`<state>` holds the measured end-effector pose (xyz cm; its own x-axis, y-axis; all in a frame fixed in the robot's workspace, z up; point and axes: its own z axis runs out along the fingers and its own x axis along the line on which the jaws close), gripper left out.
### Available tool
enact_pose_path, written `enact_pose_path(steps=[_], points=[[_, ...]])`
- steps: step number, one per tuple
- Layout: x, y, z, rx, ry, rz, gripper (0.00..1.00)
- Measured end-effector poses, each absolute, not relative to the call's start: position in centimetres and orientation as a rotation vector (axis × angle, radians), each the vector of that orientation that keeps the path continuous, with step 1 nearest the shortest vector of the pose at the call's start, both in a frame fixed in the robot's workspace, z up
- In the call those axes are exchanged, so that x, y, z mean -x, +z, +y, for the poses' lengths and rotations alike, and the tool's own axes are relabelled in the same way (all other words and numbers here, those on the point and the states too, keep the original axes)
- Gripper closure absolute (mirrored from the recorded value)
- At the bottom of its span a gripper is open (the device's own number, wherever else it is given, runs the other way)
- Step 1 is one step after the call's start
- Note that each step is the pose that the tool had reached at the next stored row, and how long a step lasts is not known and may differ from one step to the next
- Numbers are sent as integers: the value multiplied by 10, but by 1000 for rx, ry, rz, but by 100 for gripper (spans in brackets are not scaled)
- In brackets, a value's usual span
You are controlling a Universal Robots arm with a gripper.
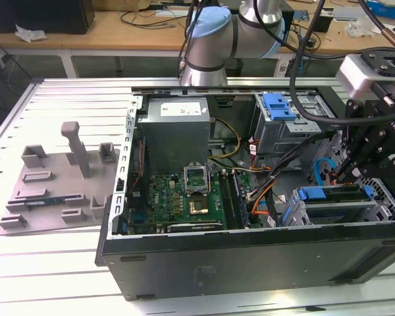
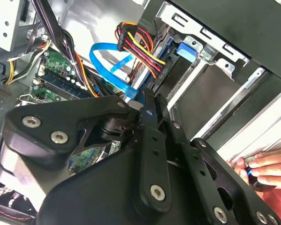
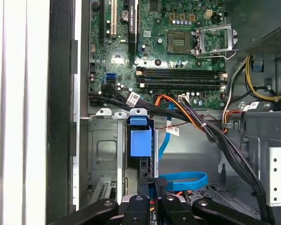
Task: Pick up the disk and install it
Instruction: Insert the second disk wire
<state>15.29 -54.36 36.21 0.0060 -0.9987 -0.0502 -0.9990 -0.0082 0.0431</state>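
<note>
Grey moulded fixture plate (image 1: 59,191) lay at the exterior view's left on the slatted metal table (image 1: 66,105). Beside it stood the open computer case (image 1: 204,266), its side panel off. Inside the case, the power supply (image 1: 174,128) sat above the green motherboard (image 1: 178,197). Further right was a fixed drive cage (image 1: 286,122) topped with a blue tab. Black, orange and yellow cables (image 1: 263,174) spilled between the board and the bays.

At the exterior view's right, the disk (image 1: 332,197) sat slotted edge-up in the lower bay, and its blue carrier bracket showed along the top. In the first wrist view the disk (image 3: 139,140) stood in its metal bay beside a looped blue data cable (image 3: 182,180). The gripper (image 1: 342,172) hung just above the disk. In both wrist views its fingers looked nearly closed, most likely with something thin caught between them. In the second wrist view a person's fingers (image 2: 267,166) held a black object beyond the table's edge.
</note>
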Motion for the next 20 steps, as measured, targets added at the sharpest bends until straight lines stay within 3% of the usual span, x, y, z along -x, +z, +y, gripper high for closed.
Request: enact_pose_path(steps=[20], points=[[-156,358,-544,2225,104,2209,84]])
